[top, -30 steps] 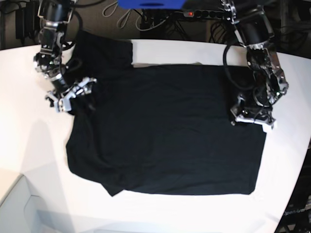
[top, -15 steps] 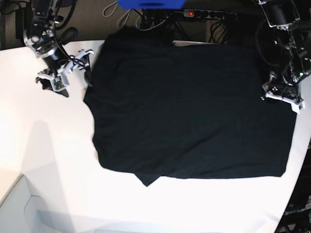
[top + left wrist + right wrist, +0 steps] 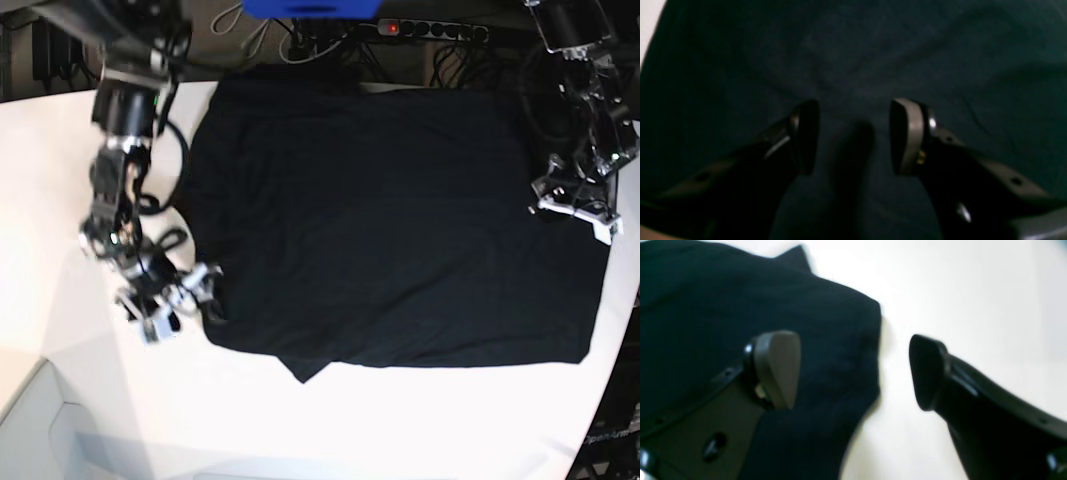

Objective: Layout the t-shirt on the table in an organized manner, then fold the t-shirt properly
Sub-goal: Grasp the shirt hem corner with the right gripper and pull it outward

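Right tool (image 3: 853, 370) released, straddling t-shirt (image 3: 390, 220) edge on table (image 3: 60, 200), left tool (image 3: 853, 133) released above fabric

We see two arms made of black and silver metal parts with black cables looping beside them. The left gripper (image 3: 575, 205) has white plates. Its fingers (image 3: 907, 136) have one grey pad and one black. The right gripper (image 3: 170, 305) looks the same, with small screw holes.

A black power strip (image 3: 420, 30) with a glowing red switch (image 3: 393, 28) lies among tangled cables (image 3: 330, 45), beside a blue object (image 3: 310, 8).
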Robot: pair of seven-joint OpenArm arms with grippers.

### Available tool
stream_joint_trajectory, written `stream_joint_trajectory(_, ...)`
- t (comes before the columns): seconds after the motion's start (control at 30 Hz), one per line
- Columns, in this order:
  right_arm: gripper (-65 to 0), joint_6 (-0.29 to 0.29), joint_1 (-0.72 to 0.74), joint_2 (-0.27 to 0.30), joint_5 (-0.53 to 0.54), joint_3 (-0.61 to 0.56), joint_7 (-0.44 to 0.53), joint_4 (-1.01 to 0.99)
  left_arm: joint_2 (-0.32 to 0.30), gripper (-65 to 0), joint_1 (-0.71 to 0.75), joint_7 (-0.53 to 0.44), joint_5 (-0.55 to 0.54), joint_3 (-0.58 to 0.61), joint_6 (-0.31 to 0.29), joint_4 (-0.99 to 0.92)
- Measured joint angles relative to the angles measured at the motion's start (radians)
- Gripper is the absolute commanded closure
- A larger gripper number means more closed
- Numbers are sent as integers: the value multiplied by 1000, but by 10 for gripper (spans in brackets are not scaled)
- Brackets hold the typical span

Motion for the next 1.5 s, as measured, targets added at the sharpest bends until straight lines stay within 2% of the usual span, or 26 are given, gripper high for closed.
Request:
stream_joint_trajectory(0.13, -515, 3, 122, 21, -2, -2, 31, -219, 6, -330, 2, 2, -4, -1, -3, 3)
stream_joint_trajectory(0.53, -514, 3, 186, -9, 6, -2, 173, -473, 6, -330, 2, 3, -3, 2, -3, 3)
stream_joint_trajectory(0.63, -512, 3, 184, -8, 5, -2, 188, -478, 6, -330, 2, 3, -3, 2, -3, 3)
stream_joint_trajectory(0.77, -474, 3, 187, -9, 5, 0, 190, -478, 7, -330, 2, 3, -4, 2, -3, 3)
stream_joint_trajectory(0.83, -480, 2, 200, -10, 2, 2, 187, -480, 16, -330, 2, 0, -3, 2, -3, 3)
stream_joint_trajectory(0.93, -480, -64, 214, -13, 6, -5, 198, -479, 31, -330, 2, 3, -3, 3, -3, 3)
stream_joint_trajectory(1.27, -477, -60, 181, -12, 17, 2, 212, -479, 28, -330, 2, 1, -3, 3, -3, 3)
stream_joint_trajectory(1.5, -477, -60, 181, -38, 17, 21, 209, -479, 28, -330, 2, 0, -3, 3, -3, 3)
